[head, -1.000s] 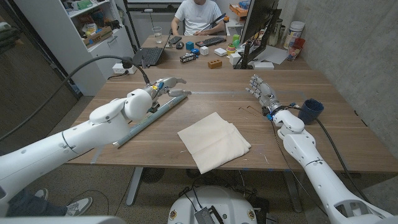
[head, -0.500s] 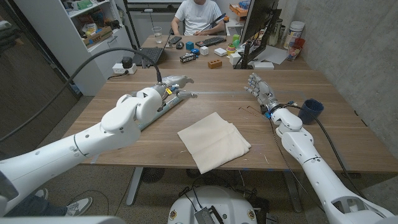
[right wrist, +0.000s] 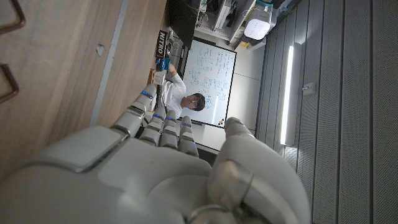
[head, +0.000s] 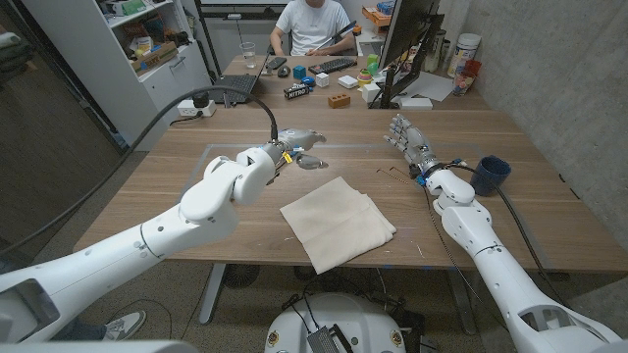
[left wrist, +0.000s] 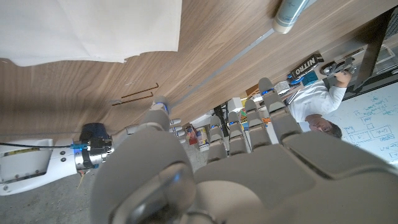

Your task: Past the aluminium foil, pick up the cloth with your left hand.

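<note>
- Left robot hand (head: 294, 150) now hovering just past the 11 o'clock corner of the cream folded cloth (head: 339, 223), shifted toward 3 o'clock from its place half a second ago; fingers spread, nothing held.
- In the left wrist view, same robot hand (left wrist: 249, 155) seen with fingers extended and apart above the wooden surface (left wrist: 93, 81).
- Cream folded cloth (left wrist: 87, 28) lying flat at the middle of the surface's front edge, untouched, in the same spot as before.
- Grey roll of aluminium foil (left wrist: 292, 14) showing only by its end in the left wrist view; hidden behind the left arm in the head view, where it earlier lay in sight at 9 o'clock of the cloth.
- Right robot hand (head: 410, 143) unmoved at 2 o'clock of the cloth, fingers apart, empty.
- Dark blue cup (head: 490, 174) just beside the right wrist.
</note>
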Robot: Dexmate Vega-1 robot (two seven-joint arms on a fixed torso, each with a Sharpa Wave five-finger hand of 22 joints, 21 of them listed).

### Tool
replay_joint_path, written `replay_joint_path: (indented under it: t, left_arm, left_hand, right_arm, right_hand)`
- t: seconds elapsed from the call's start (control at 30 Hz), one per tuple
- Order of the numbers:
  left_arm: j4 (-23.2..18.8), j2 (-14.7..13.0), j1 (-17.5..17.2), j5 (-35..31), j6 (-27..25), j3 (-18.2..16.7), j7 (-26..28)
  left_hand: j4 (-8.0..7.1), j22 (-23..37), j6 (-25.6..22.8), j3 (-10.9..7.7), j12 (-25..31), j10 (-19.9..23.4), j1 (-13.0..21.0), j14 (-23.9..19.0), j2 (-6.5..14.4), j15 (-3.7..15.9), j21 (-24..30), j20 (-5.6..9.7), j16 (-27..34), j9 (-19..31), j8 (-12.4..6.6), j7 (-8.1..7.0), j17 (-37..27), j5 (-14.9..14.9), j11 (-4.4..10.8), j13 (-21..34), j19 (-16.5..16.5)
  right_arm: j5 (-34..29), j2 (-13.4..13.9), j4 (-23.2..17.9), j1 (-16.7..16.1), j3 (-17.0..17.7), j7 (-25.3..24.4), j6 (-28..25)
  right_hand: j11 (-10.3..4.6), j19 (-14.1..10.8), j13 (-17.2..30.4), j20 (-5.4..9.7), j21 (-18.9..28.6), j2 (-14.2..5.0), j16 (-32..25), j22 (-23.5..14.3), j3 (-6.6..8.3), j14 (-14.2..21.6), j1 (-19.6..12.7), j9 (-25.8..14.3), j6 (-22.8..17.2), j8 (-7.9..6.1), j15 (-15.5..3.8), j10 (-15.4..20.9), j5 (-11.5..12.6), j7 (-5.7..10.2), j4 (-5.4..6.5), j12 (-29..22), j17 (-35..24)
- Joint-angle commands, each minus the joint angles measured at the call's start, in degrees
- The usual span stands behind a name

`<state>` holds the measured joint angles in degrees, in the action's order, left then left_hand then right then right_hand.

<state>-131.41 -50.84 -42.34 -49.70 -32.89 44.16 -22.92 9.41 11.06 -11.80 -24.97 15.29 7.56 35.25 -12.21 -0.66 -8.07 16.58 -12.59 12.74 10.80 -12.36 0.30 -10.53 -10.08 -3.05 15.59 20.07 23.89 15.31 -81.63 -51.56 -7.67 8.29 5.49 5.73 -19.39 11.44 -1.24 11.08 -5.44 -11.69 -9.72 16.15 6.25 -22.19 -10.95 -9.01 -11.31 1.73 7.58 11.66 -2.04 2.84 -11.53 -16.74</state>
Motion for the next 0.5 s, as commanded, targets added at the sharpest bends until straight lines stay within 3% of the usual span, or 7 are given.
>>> replay_joint_path:
  t: [0.03,0.27,0.5]
  left_arm:
    - [2.4,5.5,-1.84,-4.9,3.3,0.8,-4.18]
    - [3.05,7.17,-2.0,-11.49,4.87,2.78,-6.9]
    - [3.26,8.77,-2.98,-13.32,7.14,2.2,-9.41]
  left_hand:
    - [0.2,0.23,-0.38,0.26,0.34,0.59,0.58,-0.93,-0.54,-0.03,0.69,0.02,0.52,0.17,-0.05,0.07,-0.31,-0.21,-0.11,0.11,1.31]
    - [-0.05,0.17,-0.62,0.85,0.66,1.23,0.58,-2.48,-1.37,-0.38,1.18,0.03,0.86,0.18,0.06,0.23,-0.38,-0.11,-0.29,0.29,3.41]
    - [-0.12,0.1,-1.19,1.3,0.69,1.18,0.57,-2.67,-2.09,-0.83,1.43,0.0,0.74,0.19,-0.04,0.09,-0.42,-0.09,-0.26,0.43,4.73]
  right_arm:
    - [0.14,-0.48,1.23,0.62,0.08,0.33,0.32]
    - [0.03,-0.75,1.96,1.09,0.04,0.55,0.58]
    - [-0.17,-1.1,2.87,1.85,-0.38,0.95,0.47]
  right_hand:
    - [-0.19,0.27,0.16,-0.03,0.08,0.11,-0.25,-0.32,0.11,0.75,0.43,0.01,-0.19,-0.12,0.01,0.58,0.17,0.26,-0.52,-0.22,-0.14]
    - [-0.15,0.33,0.13,-0.07,0.08,0.06,-0.24,-0.32,0.12,0.74,0.48,0.01,-0.2,-0.1,-0.02,0.63,0.18,0.3,-0.57,-0.21,-0.05]
    - [-0.38,0.4,0.1,-0.15,0.08,0.05,-0.25,-0.33,0.1,0.81,0.58,0.02,-0.29,-0.11,0.04,0.65,0.18,0.34,-0.62,-0.18,0.06]
